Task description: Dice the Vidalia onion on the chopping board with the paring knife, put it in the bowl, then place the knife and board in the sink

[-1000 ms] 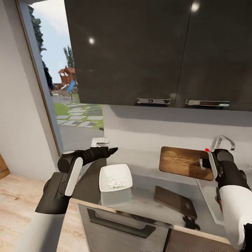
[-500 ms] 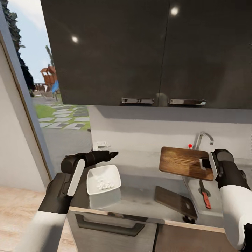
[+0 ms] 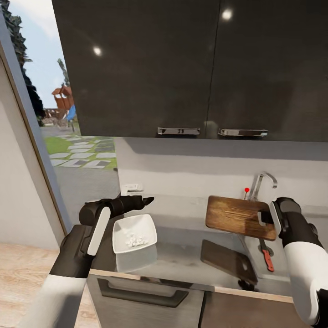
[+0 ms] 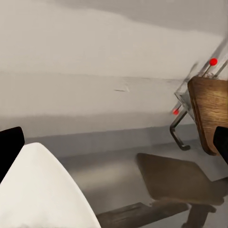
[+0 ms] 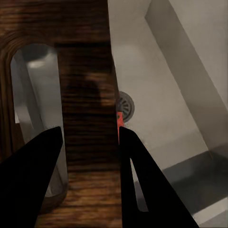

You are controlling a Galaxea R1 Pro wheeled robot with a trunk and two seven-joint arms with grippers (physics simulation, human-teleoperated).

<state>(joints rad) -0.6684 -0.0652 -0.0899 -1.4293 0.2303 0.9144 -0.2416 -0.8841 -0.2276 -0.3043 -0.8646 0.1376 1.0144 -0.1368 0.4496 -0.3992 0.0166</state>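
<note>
Board (image 3: 237, 217) dipped a bit lower since half second ago; we hold it up mostly over counter left of sink, right fingers (image 5: 142, 190) pinching its handle end. Knife (image 3: 266, 258) already in sink at 5 o'clock of board. Bowl (image 3: 134, 234) has onion bits. Left fingers (image 3: 148, 199): empty. Only drop left.

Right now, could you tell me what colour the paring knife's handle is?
Red-orange; the paring knife lies in the sink, clearest in the head view.

Soft daylight, glare spots on cabinets (image 3: 182, 68)
</note>
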